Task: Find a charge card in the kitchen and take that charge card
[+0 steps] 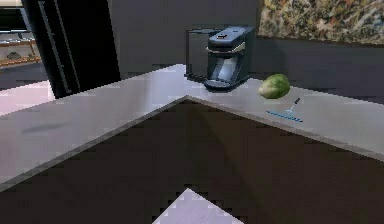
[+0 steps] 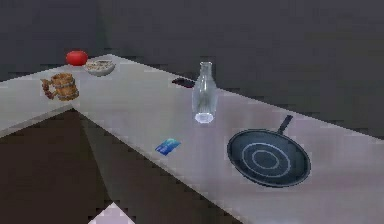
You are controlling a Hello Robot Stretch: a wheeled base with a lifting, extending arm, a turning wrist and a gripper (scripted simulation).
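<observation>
A small blue charge card (image 2: 168, 146) lies flat near the front edge of the pale tabletop (image 2: 130, 110) in the arm side view, apart from everything else on it. Farther up the picture a clear glass bottle (image 2: 204, 92) stands upright. To the card's right a dark frying pan (image 2: 266, 158) lies with its handle pointing toward the wall. A small dark flat thing (image 2: 182, 82) lies up and left of the bottle. Toward that view's left stand a wooden mug (image 2: 60, 87), a bowl (image 2: 99, 67) and a red tomato (image 2: 76, 58). In my forward view a dark coffee machine (image 1: 225, 58) sits on the tabletop with a round green fruit (image 1: 274, 86) near it. A thin blue strip (image 1: 285, 116) lies just beside the fruit, and a painting (image 1: 320, 20) hangs on the wall above. The state of my gripper I cannot tell.
</observation>
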